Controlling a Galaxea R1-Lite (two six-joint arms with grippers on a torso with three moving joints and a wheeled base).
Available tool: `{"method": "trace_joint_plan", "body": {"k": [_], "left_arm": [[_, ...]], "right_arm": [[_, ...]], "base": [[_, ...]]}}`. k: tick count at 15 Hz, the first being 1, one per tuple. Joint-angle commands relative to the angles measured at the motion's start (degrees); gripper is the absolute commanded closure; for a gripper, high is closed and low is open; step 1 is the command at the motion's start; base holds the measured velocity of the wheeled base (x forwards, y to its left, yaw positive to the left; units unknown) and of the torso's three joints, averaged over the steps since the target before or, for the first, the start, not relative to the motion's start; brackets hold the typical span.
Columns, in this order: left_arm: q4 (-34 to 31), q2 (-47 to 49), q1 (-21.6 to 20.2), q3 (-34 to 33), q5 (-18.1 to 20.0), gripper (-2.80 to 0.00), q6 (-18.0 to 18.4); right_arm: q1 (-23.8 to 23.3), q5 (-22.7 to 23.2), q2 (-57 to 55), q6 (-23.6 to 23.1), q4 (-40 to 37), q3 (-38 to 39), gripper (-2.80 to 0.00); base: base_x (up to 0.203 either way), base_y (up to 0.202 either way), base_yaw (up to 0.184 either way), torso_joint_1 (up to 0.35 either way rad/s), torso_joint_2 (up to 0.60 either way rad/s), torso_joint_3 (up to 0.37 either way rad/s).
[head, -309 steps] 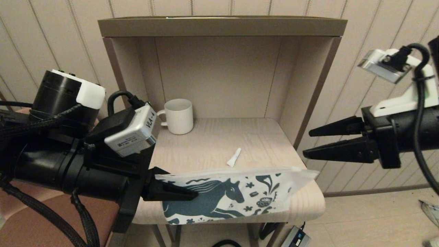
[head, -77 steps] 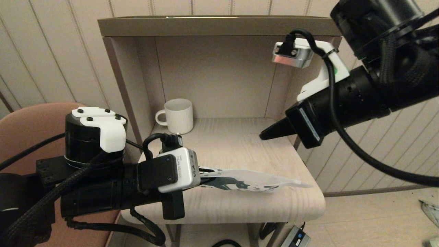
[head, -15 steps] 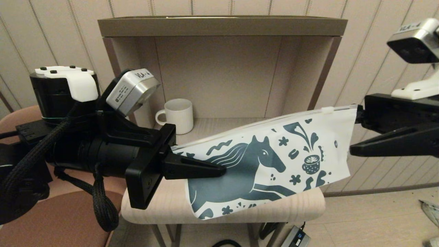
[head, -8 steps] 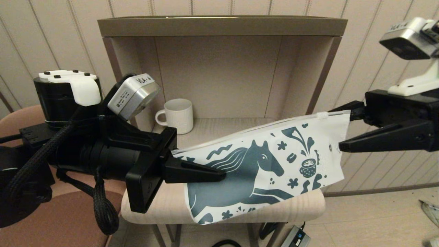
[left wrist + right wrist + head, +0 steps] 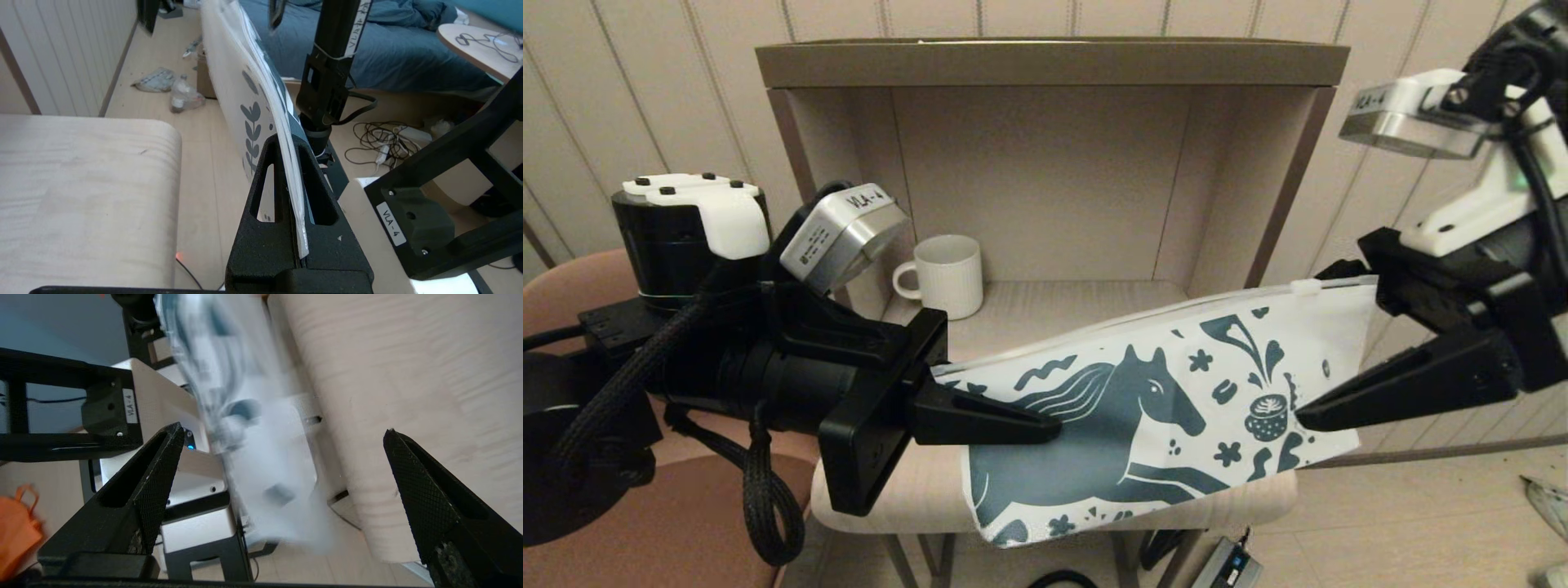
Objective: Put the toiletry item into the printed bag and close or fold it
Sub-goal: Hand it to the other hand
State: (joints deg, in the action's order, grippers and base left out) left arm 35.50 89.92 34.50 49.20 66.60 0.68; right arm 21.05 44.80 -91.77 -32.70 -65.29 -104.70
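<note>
The bag hangs in the air over the table's front edge, held up by its left end, a flat white pouch with the teal horse and flowers facing us. Its zip edge runs along the top, rising to the right, slider at the far right corner.

Soft matt printed bag, pale wood shelf

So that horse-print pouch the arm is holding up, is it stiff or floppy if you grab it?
Probably floppy: the printed bag, pinched at one end by the left gripper, sags at its lower edge and curves along its length. It seems light, since a pinch at one end keeps it up. The open right gripper isn't supporting it.
</note>
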Motion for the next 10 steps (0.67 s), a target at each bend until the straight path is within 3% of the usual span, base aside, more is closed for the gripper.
{"method": "trace_joint_plan", "body": {"k": [1, 5, 8, 10], "left_arm": [[0.2, 0.3, 0.0, 0.0, 0.4, 0.0, 0.0], [0.4, 0.2, 0.0, 0.1, 0.4, 0.0, 0.0], [0.4, -0.2, 0.0, -0.2, 0.4, 0.0, -0.1], [0.4, -0.1, 0.0, -0.2, 0.4, 0.0, 0.0]], "right_arm": [[0.1, 0.1, -1.5, -0.4, -0.1, -0.4, -2.8], [-2.9, 0.9, -0.1, -1.3, 0.6, 0.4, -2.8], [-6.9, 9.2, 1.6, -1.3, 5.4, 4.2, -2.8], [-7.4, 10.7, 2.6, -1.3, 9.9, 8.5, -2.8]], "base": [[0.0, 0.0, 0.0, 0.0, 0.0, 0.0], [0.0, 0.0, 0.0, 0.0, 0.0, 0.0], [0.0, 0.0, 0.0, 0.0, 0.0, 0.0], [0.0, 0.0, 0.0, 0.0, 0.0, 0.0]]}}
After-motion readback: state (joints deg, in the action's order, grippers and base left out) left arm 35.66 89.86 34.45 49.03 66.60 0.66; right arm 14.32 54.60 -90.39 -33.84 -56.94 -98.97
